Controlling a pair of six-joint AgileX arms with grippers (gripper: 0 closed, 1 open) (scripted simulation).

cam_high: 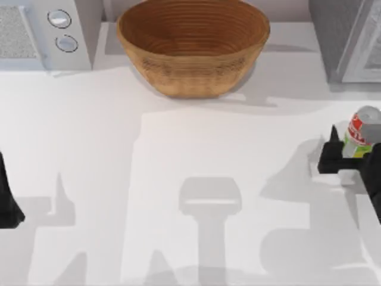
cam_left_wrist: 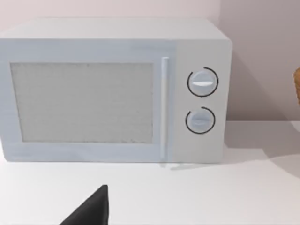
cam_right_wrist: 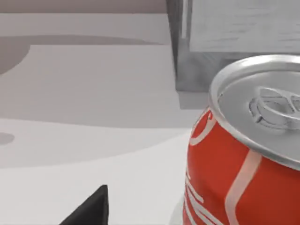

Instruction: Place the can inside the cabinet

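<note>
The can point(cam_high: 361, 130) stands near the table's right edge, with a silver top, a red label and a yellow-green lower band. My right gripper point(cam_high: 356, 146) is open at the can, one black finger point(cam_high: 333, 142) just left of it. In the right wrist view the can point(cam_right_wrist: 239, 168) looms close, and a gap separates it from the dark fingertip point(cam_right_wrist: 92, 210). The grey speckled cabinet point(cam_high: 346, 40) sits at the back right corner, behind the can, with its pale door panel point(cam_right_wrist: 243, 26) facing the table. My left gripper point(cam_high: 7, 201) is parked open at the left edge.
A large woven bowl point(cam_high: 192, 44) stands at the back centre. A white microwave with two round knobs point(cam_high: 44, 33) occupies the back left, and the left wrist view faces its front point(cam_left_wrist: 112, 93). Bare white table point(cam_high: 196, 179) stretches between the arms.
</note>
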